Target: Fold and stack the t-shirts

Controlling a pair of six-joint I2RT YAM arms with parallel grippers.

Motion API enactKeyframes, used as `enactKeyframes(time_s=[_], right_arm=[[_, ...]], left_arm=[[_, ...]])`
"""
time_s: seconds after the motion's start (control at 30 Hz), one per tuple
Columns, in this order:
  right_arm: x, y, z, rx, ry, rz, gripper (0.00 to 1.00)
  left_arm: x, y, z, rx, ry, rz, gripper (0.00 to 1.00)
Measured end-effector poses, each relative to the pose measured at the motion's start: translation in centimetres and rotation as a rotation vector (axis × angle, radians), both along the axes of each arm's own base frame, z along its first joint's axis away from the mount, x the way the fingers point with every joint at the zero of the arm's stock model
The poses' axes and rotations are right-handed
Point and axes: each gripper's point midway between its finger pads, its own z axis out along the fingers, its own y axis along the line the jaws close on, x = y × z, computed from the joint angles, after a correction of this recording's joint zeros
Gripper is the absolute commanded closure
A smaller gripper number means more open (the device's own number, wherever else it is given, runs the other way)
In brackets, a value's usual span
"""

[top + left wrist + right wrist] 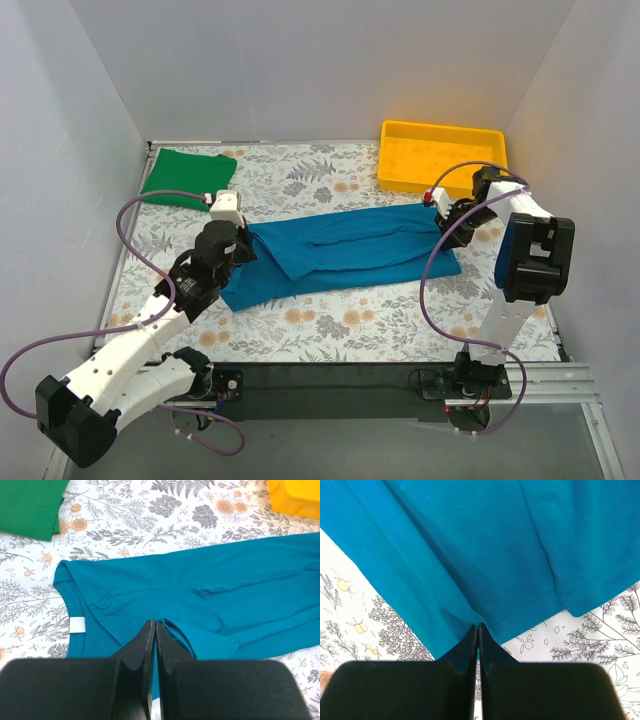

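teal t-shirt (pixel 350 250) stretched lengthwise (rumpled folds), green t-shirt (pixel 188 178) folded

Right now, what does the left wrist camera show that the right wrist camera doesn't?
Only the left wrist view shows the green t-shirt, a corner of the yellow tray and a white neck label. Only the right wrist view shows the stitched hem up close. Both show the teal t-shirt on the floral cloth, pinched by the left gripper and the right gripper.
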Motion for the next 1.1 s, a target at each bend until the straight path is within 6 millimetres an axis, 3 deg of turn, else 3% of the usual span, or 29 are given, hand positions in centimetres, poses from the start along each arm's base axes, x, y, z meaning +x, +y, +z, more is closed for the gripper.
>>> enactKeyframes(time_s=[0.33, 0.6, 1.1], right_arm=[[0.5, -0.7, -0.9, -0.036, 0.02, -0.051, 0.99], [0.6, -0.7, -1.1, -0.037, 0.03, -0.071, 0.99], [1.0, -0.7, -1.1, -0.038, 0.019, -0.083, 0.99]], left_arm=[[1.3, 0.0, -0.1, 0.013, -0.014, 0.0, 1.0], [2.5, -0.6, -1.7, 0.057, 0.02, -0.034, 1.0], [5.4, -2.5, -1.7, 0.13, -0.02, -0.135, 1.0]])
